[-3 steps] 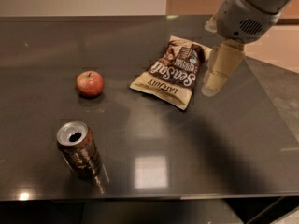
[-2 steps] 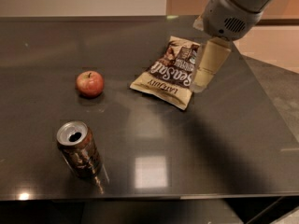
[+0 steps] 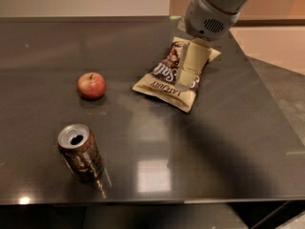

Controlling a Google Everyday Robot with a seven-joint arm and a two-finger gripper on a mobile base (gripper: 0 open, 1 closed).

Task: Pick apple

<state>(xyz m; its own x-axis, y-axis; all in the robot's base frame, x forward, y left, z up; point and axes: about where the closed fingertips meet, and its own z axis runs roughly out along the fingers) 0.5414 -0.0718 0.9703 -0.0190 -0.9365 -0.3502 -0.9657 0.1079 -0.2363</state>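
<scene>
The apple (image 3: 91,85) sits on the left half of the dark table (image 3: 214,142), stem up, resting on the glossy top with a faint reflection under it. It is well in from the table's far edge and well back from the front edge; the left edge is out of view. Dark tabletop shows on every side of the apple, with the widest stretch behind it and to its left.

Nearest the front edge is the soda can (image 3: 81,152), upright with its opened top showing. It stands toward the front of the apple and slightly left, apart from it and close to the front edge. To the apple's right lies the snack bag (image 3: 157,80), flat and angled, its near corner pointing forward. A strip of tabletop separates bag and apple.

The gripper (image 3: 185,82) hangs point-down over the right part of the bag, well apart from the apple, on the end of the grey arm (image 3: 209,13) that comes in from the upper right. The gripper is open, and it does not touch the bag. Right of the bag the tabletop runs to a slanting right edge, and a broad stretch lies between bag and front edge.
</scene>
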